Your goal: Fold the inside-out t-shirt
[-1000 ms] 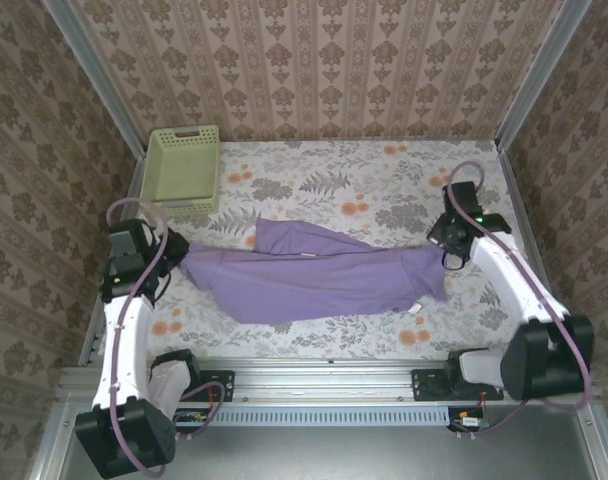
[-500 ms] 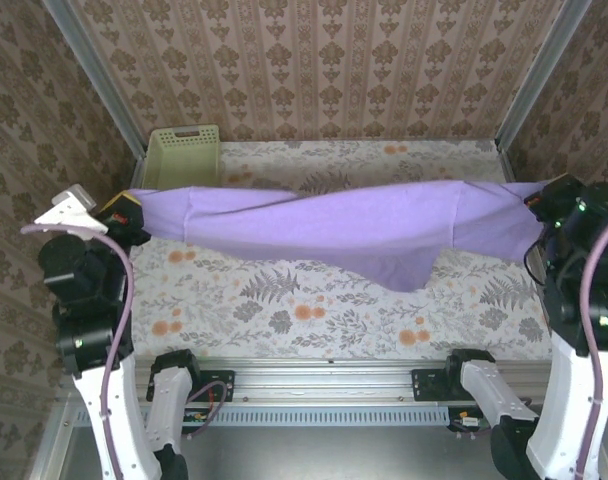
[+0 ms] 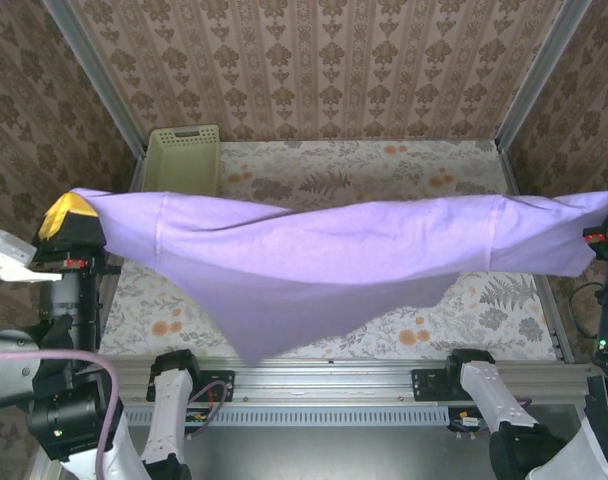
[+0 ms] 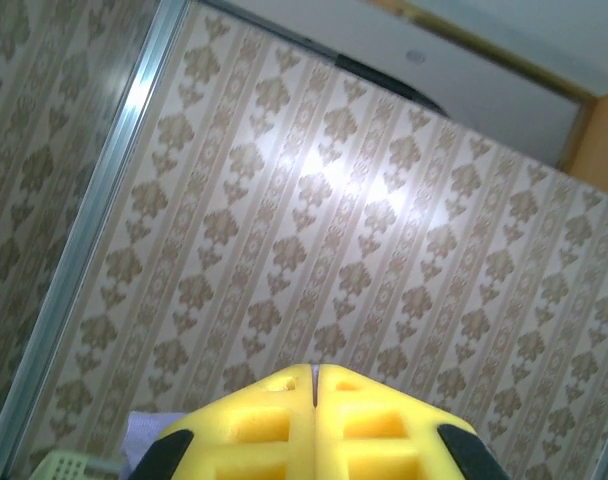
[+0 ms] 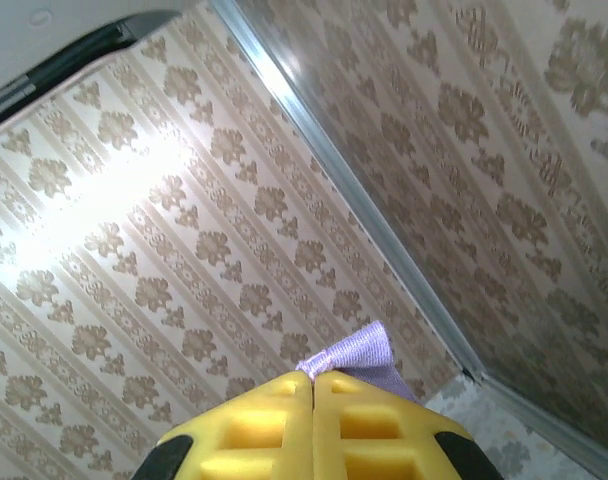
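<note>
My left hand (image 3: 69,212) is raised high, its yellow pads pressed flat together with only a thin seam between them. It is clamped on one end of the shirt (image 3: 314,255). From this hand the lavender cloth runs off to the right, and in my left wrist view a small patch of it shows just beside and below the pads.

My right hand (image 5: 313,378) is raised too, with its pads closed tight in the same way. It pinches the other end, and a small fold of purple pokes out just past the fingertips. From this hand the cloth runs off to the left.

The shirt hangs spread between my two hands, clear of the flowered table (image 3: 384,170) beneath. Its upper edge is nearly taut. Its lower edge sags to a point, nearer my left hand than my right. A pale green basket (image 3: 184,155) sits on the table beyond my left hand.
</note>
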